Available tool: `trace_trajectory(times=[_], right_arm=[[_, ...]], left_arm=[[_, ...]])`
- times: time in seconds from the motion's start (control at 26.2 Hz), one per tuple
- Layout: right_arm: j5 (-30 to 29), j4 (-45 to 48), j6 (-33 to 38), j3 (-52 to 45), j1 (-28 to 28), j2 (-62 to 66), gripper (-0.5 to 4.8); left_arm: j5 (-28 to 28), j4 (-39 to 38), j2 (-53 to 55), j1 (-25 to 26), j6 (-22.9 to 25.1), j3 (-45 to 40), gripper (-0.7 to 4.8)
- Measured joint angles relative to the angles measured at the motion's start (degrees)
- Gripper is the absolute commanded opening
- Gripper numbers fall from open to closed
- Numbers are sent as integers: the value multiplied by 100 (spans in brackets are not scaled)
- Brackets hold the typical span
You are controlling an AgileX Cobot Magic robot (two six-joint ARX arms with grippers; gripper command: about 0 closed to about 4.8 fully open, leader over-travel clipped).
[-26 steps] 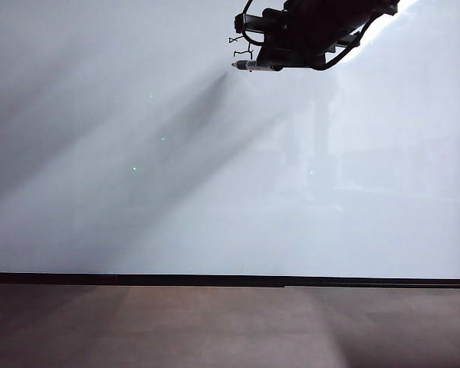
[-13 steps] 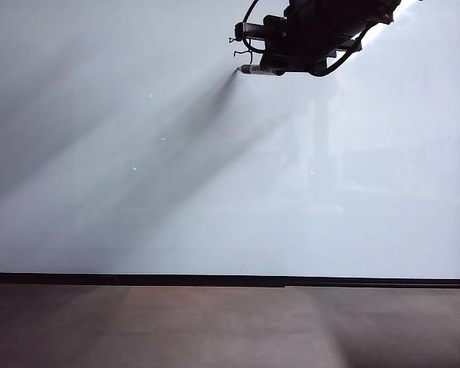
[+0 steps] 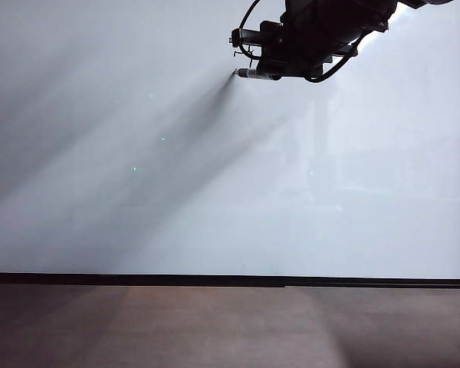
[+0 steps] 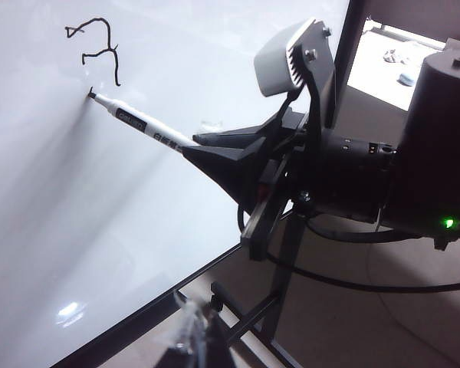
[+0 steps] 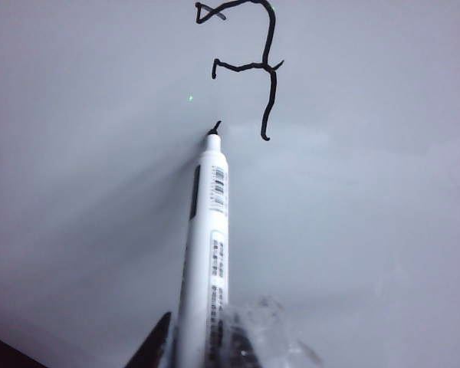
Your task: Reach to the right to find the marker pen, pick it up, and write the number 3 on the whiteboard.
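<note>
- Marker pen [image 5: 208, 253]: light, stiff, smooth barrel, likely to slip or twist; best clamped at the rear, where the right gripper [image 4: 215, 149] grasps it.
- Long axis runs from those jaws to the whiteboard [image 3: 215, 192]; the tip touches it just beside the unfinished number 3 [image 5: 249, 65].
- Left gripper [image 4: 195, 337] sits away from the whiteboard's lower frame, its state unclear.

- The exterior view is looking dim and grey; the whiteboard [image 3: 215, 192] is carrying long diagonal shadows fanning down to the left, with bright glare burning out at the far right.
- The right pincer [image 3: 254, 70] is showing only as a black silhouette there.
- The marker pen [image 5: 207, 253] is appearing sharp, while its near end is blurring out of focus.
</note>
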Motion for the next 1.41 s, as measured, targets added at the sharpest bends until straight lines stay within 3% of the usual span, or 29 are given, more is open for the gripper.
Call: trace_trajectory(times=[1.41], right_arm=[[664, -389, -2, -2, 35, -168, 40]], left_arm=[[0, -4, 2, 0, 0, 0, -5]])
